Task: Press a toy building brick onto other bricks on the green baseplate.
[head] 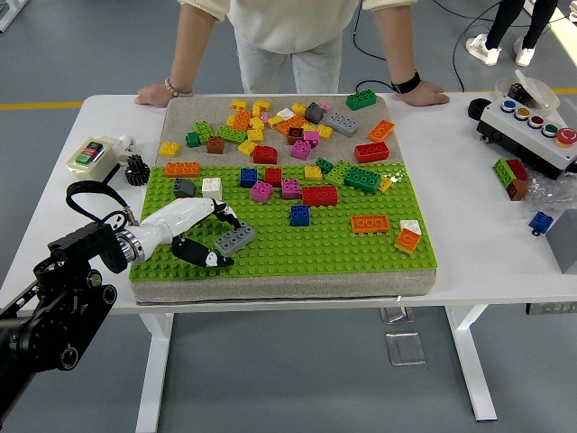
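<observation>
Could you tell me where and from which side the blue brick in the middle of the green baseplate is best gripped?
Probably from above, pinching two opposite side walls of the blue brick: it sits flat, studs up, on the green baseplate, with open studs around it.

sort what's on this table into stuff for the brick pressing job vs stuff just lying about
For the job:
left hand
grey brick between its open fingers
green baseplate
bricks on it, e.g. blue brick, red brick

Lying about:
button box
small switch box
black gear
person's hands resting on far edge
</observation>
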`<act>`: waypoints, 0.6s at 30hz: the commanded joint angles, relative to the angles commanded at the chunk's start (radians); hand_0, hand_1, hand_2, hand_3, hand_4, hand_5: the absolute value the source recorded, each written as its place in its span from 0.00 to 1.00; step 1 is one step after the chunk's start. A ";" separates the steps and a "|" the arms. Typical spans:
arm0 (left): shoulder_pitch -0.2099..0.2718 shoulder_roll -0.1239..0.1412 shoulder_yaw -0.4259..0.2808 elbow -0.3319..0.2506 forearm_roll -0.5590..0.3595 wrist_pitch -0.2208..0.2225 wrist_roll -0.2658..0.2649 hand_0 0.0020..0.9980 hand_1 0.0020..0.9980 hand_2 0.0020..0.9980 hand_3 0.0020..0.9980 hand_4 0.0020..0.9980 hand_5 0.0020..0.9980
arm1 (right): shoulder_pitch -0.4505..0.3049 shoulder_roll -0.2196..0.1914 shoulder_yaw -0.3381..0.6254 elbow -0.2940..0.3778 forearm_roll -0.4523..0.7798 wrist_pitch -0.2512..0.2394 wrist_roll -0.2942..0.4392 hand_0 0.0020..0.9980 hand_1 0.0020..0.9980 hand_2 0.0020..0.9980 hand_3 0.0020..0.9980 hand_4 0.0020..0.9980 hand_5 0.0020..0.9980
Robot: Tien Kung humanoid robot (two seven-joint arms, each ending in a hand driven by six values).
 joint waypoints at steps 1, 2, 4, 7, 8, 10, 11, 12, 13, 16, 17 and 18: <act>0.000 0.001 -0.001 -0.001 0.000 0.000 0.000 0.82 0.73 0.72 0.67 1.00 0.28 | 0.000 0.000 0.000 0.000 0.000 0.000 0.000 0.74 0.66 0.71 0.59 0.91 0.50; 0.000 0.002 -0.002 -0.002 0.000 -0.002 0.000 0.82 0.73 0.72 0.67 1.00 0.28 | 0.000 0.000 0.001 0.000 0.000 0.000 0.000 0.74 0.66 0.71 0.59 0.91 0.50; 0.003 0.005 -0.004 -0.015 0.000 -0.005 -0.001 0.82 0.73 0.72 0.67 1.00 0.28 | -0.001 0.000 0.002 0.000 0.000 0.001 -0.001 0.74 0.66 0.71 0.59 0.91 0.50; 0.002 0.006 -0.005 -0.028 0.000 -0.008 -0.001 0.82 0.73 0.72 0.67 1.00 0.29 | -0.002 0.000 0.001 0.000 -0.001 0.002 -0.001 0.74 0.66 0.71 0.59 0.91 0.50; 0.002 0.006 -0.004 -0.029 0.000 -0.007 -0.002 0.82 0.73 0.72 0.67 1.00 0.29 | -0.002 0.000 0.001 0.000 -0.001 0.002 -0.001 0.74 0.66 0.71 0.59 0.91 0.50; 0.004 0.004 -0.001 -0.031 0.000 -0.003 -0.002 0.82 0.73 0.72 0.67 1.00 0.29 | 0.000 0.000 0.001 0.000 -0.002 0.001 0.001 0.74 0.66 0.71 0.59 0.91 0.50; 0.006 0.003 0.002 -0.032 0.000 0.000 -0.002 0.83 0.74 0.72 0.68 1.00 0.29 | 0.000 0.000 0.001 0.000 -0.001 0.000 0.001 0.74 0.66 0.71 0.59 0.91 0.50; 0.009 0.001 0.006 -0.034 0.000 0.007 -0.003 0.83 0.74 0.72 0.68 1.00 0.29 | 0.001 0.000 0.000 0.000 0.000 0.000 0.002 0.74 0.66 0.71 0.59 0.91 0.50; 0.010 0.000 0.008 -0.035 0.000 0.010 -0.003 0.83 0.74 0.72 0.68 1.00 0.29 | 0.001 0.000 0.000 0.000 0.000 0.000 0.002 0.74 0.66 0.71 0.59 0.91 0.50; 0.011 -0.005 0.013 -0.032 0.000 0.038 -0.008 0.83 0.74 0.72 0.68 1.00 0.29 | 0.001 0.000 0.000 0.000 0.001 0.001 0.000 0.74 0.66 0.71 0.59 0.91 0.50; 0.012 -0.007 0.015 -0.028 0.000 0.054 -0.010 0.84 0.75 0.74 0.74 1.00 0.29 | 0.001 -0.001 0.000 0.000 0.001 0.002 0.000 0.74 0.66 0.71 0.59 0.91 0.50; 0.012 -0.007 0.015 -0.026 0.000 0.059 -0.011 0.84 0.75 0.74 0.74 1.00 0.29 | 0.000 -0.001 0.000 0.000 0.001 0.002 -0.001 0.74 0.66 0.71 0.59 0.91 0.50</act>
